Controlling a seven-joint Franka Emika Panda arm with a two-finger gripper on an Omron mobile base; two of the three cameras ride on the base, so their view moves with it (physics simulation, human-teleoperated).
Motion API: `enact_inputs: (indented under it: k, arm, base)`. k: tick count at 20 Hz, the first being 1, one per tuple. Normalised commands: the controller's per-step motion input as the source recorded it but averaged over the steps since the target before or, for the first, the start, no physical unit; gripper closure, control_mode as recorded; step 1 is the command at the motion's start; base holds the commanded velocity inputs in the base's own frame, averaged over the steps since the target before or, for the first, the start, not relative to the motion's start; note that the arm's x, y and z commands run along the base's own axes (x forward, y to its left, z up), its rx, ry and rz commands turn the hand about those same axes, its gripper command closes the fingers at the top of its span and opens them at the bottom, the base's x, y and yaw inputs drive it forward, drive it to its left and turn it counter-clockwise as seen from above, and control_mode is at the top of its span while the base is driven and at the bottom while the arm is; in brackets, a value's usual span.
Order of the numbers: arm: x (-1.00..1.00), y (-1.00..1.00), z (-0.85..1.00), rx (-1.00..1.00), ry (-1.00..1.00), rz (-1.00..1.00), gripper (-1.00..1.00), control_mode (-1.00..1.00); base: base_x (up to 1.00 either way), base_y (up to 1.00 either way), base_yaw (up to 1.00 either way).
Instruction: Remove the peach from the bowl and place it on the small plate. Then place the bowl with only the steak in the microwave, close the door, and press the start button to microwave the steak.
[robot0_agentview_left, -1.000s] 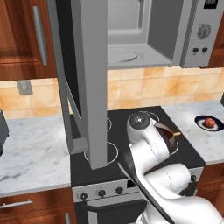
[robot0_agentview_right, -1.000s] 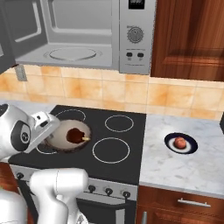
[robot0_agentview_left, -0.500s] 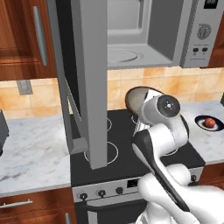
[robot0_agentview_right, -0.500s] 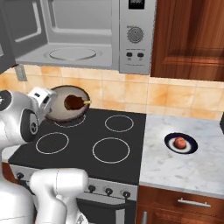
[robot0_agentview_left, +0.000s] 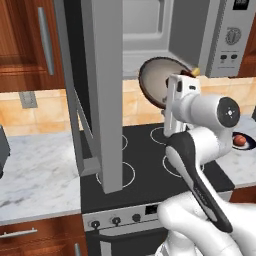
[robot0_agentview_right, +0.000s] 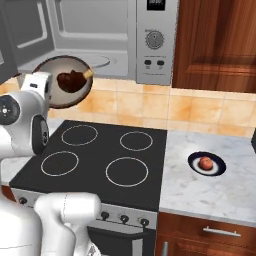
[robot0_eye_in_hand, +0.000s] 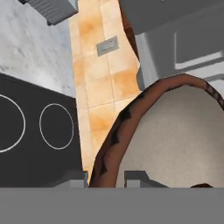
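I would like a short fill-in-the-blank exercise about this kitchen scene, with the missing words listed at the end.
1. The peach lies on the small ____ with the navy rim, on the counter beside the stove.
2. The bowl, gripped at its rim by the gripper, holds only the ____.
3. The door of the microwave is ____.
4. The bowl is held above the black ____, just below the microwave opening.

Missing words: plate; steak; open; stove
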Motion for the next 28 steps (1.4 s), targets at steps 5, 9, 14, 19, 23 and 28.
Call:
enact_inputs:
  k: [5, 9, 14, 19, 23, 28]
  arm:
    - [0.17, 0.2, 0.72, -0.15, -0.13, 0.2, 1.0, -1.0]
    - [0.79, 0.06, 0.6, -0.09, 0.11, 0.06, 1.0, -1.0]
    - [0.7, 0.0, 0.54, -0.11, 0.13, 0.01, 1.0, -1.0]
    - [0.51, 0.0, 0.01, -0.08, 0.03, 0.0, 1.0, -1.0]
    - [0.58, 0.0, -0.02, -0.09, 0.1, 0.0, 1.0, -1.0]
    - [0.53, 0.0, -0.1, -0.06, 0.15, 0.01, 1.0, -1.0]
  base:
    - [0.0, 0.0, 0.0]
    - [0.0, 0.0, 0.0]
    - [0.0, 0.0, 0.0]
    - [0.0, 0.0, 0.0]
    - [0.0, 0.0, 0.0]
    - [0.0, 0.0, 0.0]
